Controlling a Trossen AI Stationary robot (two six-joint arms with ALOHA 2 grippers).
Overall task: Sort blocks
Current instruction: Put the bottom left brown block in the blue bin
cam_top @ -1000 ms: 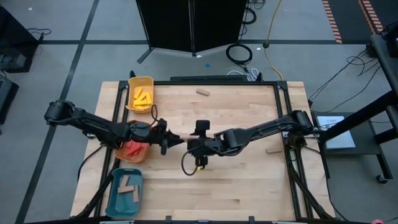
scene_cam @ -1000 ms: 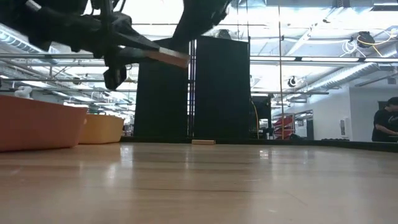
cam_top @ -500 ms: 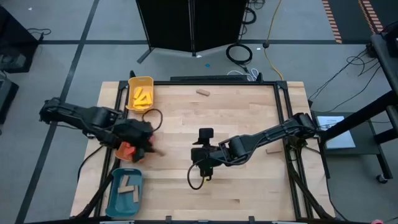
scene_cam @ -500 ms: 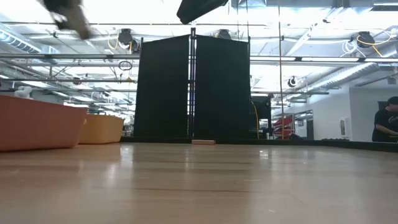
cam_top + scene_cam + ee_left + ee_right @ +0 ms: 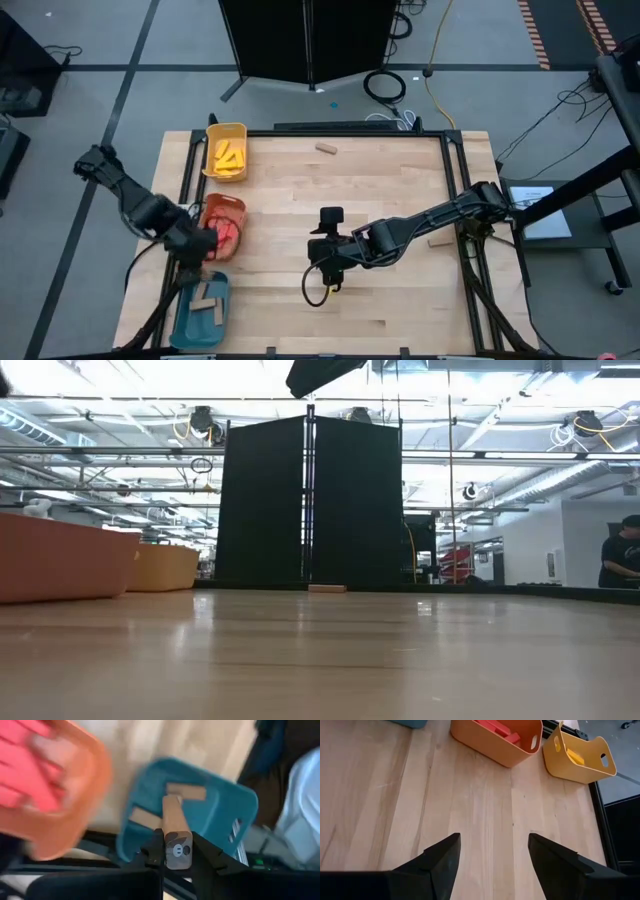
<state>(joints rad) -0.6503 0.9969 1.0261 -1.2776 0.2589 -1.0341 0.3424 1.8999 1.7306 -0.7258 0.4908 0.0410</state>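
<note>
My left gripper (image 5: 197,262) hovers at the table's left near corner, above the far end of the teal tray (image 5: 200,312), shut on a tan wooden block (image 5: 175,822). Three tan blocks (image 5: 186,792) lie flat in that tray. Red blocks (image 5: 222,232) fill the orange tray (image 5: 237,210), and yellow ones (image 5: 228,157) the yellow tray (image 5: 238,133). My right gripper (image 5: 492,855) hangs open over the bare middle of the table, with nothing between its fingers. My left gripper pinches the tan block between its two fingers, on its two long sides at the end nearest the wrist (image 5: 176,847). The fingers slant steeply down and lie along the block, which sticks out ahead of them. It is lifted clear, aimed at the teal tray (image 5: 220,815).
One loose tan block (image 5: 326,148) lies flat near the table's far edge, also seen in the low view (image 5: 327,589). Another tan block (image 5: 438,241) lies by the right edge. The three trays line the left side; bare wood lies between them and the right arm.
My left gripper has swung from the table's middle, beside my right gripper, toward the left and near edge, passing over the orange tray to above the teal one. It has risen and tipped from almost level to steeply down, carrying the tan block. My right gripper drew slightly toward the near edge.
</note>
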